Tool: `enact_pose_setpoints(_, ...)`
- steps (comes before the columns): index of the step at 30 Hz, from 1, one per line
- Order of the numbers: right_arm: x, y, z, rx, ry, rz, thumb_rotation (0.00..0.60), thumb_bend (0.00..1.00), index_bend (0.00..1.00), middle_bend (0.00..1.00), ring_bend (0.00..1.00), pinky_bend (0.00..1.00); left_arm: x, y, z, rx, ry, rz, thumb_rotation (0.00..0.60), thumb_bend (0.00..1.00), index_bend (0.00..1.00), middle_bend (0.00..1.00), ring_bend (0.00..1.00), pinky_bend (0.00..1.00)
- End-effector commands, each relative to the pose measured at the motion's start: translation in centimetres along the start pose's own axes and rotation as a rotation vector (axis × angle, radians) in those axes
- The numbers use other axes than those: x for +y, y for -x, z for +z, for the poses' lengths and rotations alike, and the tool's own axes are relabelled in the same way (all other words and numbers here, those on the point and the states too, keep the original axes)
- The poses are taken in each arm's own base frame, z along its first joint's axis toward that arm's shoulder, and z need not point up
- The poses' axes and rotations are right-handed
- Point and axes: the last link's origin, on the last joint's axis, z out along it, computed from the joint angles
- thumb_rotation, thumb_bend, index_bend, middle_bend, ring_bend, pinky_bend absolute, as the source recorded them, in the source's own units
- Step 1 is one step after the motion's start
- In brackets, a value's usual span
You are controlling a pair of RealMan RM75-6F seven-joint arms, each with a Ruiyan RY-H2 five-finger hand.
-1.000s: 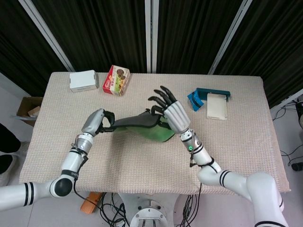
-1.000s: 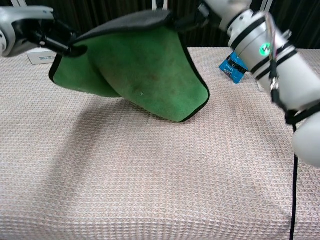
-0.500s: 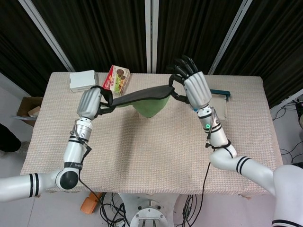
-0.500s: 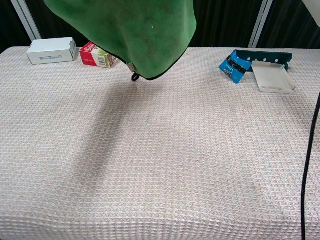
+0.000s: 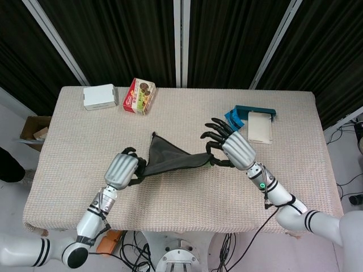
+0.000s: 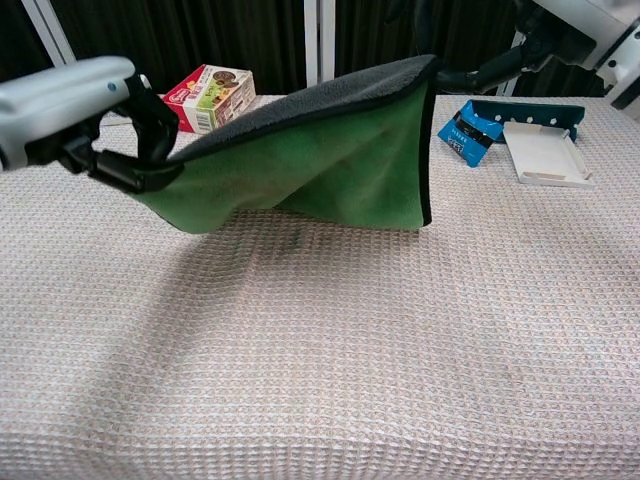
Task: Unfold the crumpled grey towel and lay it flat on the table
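The towel (image 5: pixel 170 159) is dark grey on top and green underneath (image 6: pixel 320 170). It hangs stretched above the table between both hands. My left hand (image 5: pixel 123 169) grips its left corner, seen in the chest view as the left hand (image 6: pixel 90 120) with fingers curled round the edge. My right hand (image 5: pixel 229 146) pinches the right corner, other fingers spread; the chest view shows only part of the right hand (image 6: pixel 545 30). The towel's far part droops to a point toward the back.
At the table's back left stand a white box (image 5: pixel 100 96) and a red snack box (image 5: pixel 139 95). A blue packet (image 5: pixel 233 120) and a white tray (image 5: pixel 260 127) lie at the back right. The woven beige table cover (image 6: pixel 330 350) spreads below the towel.
Both hands came down from high above the table's back and toward its front, carrying the towel. The towel now hangs lower and nearer the front edge.
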Motion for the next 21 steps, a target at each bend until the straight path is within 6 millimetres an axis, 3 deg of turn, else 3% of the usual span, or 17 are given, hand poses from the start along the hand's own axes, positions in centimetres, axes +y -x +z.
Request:
enact_pose_setpoints(1, 0.0, -1.2, -1.4, -0.001, 0.008, -0.01, 0.6, 0.48, 0.73, 0.32, 0.15, 0.11, 1.0, 1.0, -1.2, -0.031, 0.029, -0.002, 0.6, 0.42, 0.71, 0.67, 0.53, 0.26)
enact_pose_setpoints(6, -0.1, -1.5, -3.4, -0.1, 0.018, -0.043, 0.6, 0.48, 0.73, 0.32, 0.15, 0.11, 1.9, 1.5, -2.0, -0.072, 0.058, 0.001, 0.6, 0.42, 0.71, 0.67, 0.53, 0.26)
enact_pose_setpoints(21, -1.6, 3.2, -7.4, -0.359, -0.019, -0.065, 0.6, 0.48, 0.73, 0.32, 0.15, 0.11, 2.6, 4.9, -4.7, -0.167, 0.16, 0.206, 0.6, 0.41, 0.68, 0.64, 0.5, 0.25)
